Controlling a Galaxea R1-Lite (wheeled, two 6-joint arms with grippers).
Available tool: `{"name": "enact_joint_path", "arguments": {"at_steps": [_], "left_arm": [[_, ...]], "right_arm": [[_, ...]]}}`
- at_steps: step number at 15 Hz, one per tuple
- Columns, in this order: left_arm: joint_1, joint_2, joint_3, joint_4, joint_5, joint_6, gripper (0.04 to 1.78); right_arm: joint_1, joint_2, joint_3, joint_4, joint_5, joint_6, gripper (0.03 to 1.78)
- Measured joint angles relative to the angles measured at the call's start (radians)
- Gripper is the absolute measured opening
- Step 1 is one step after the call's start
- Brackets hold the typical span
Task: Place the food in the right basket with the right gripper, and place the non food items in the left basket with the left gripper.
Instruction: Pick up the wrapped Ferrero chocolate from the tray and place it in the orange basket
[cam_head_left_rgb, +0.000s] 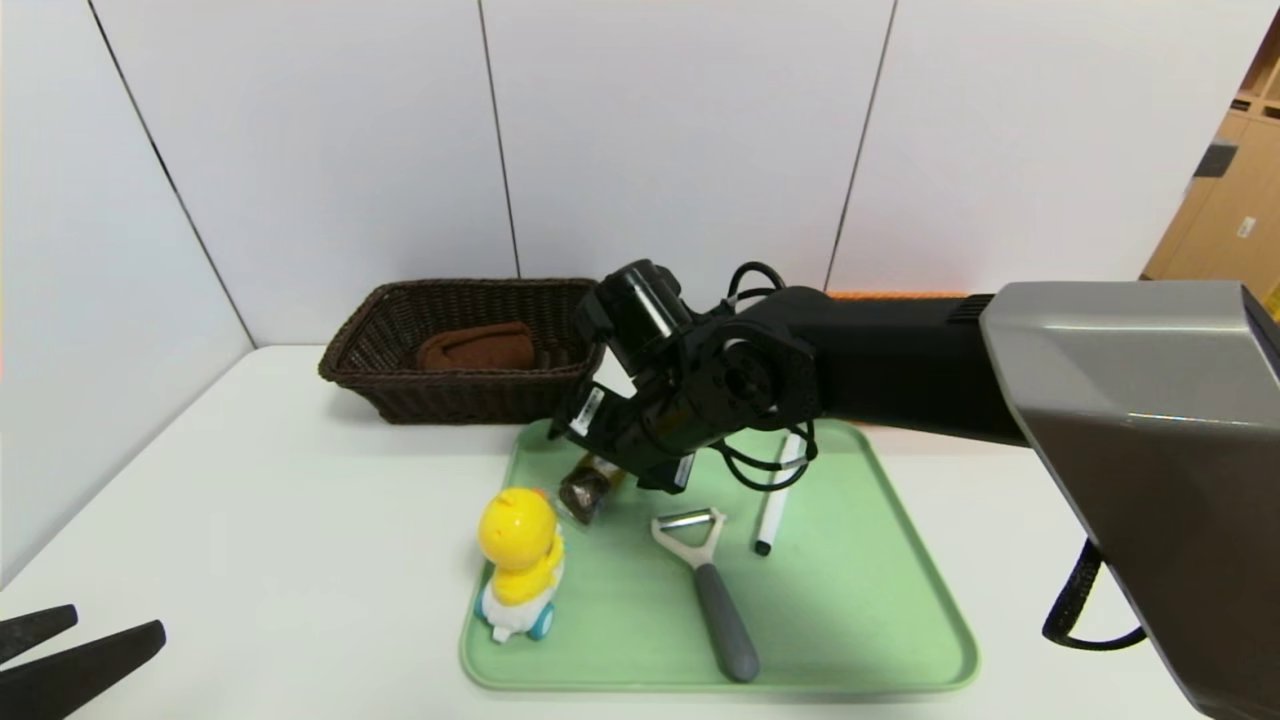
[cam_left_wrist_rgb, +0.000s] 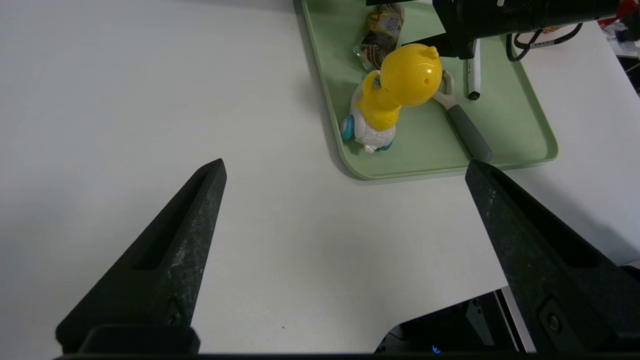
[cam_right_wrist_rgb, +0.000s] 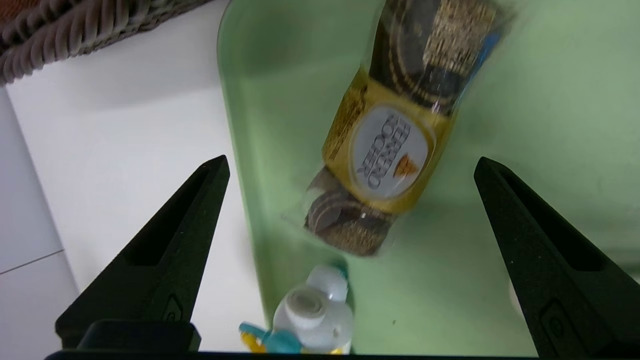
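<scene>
Right end effector (cam_right_wrist_rgb: 350, 165) wide over chocolate pack (cam_right_wrist_rgb: 387, 150) | pack half-hidden in head view | left end effector (cam_left_wrist_rgb: 345, 170) wide, parked

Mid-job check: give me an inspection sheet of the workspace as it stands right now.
Surface: white table, green tray on it.
Job's things: chocolate pack, duck toy, peeler, pen on the tray; brown item in the wicker basket.
Clutter: orange object behind the tray, partly hidden by the right arm.
Grippers: right gripper open above the chocolate pack; left gripper open, idle over bare table.
Cables: black loops on the right arm.
Surroundings: white wall panels.
</scene>
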Motion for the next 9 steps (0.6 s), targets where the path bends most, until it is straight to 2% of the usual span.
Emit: {"name": "enact_joint_path", "arguments": {"at_steps": [9], "left_arm": [[0.0, -0.005, 0.012, 0.001, 0.0, 0.001, 1.69]], "right_arm": [[-0.003, 0.029, -0.001, -0.026, -0.029, -0.032, 1.69]]}}
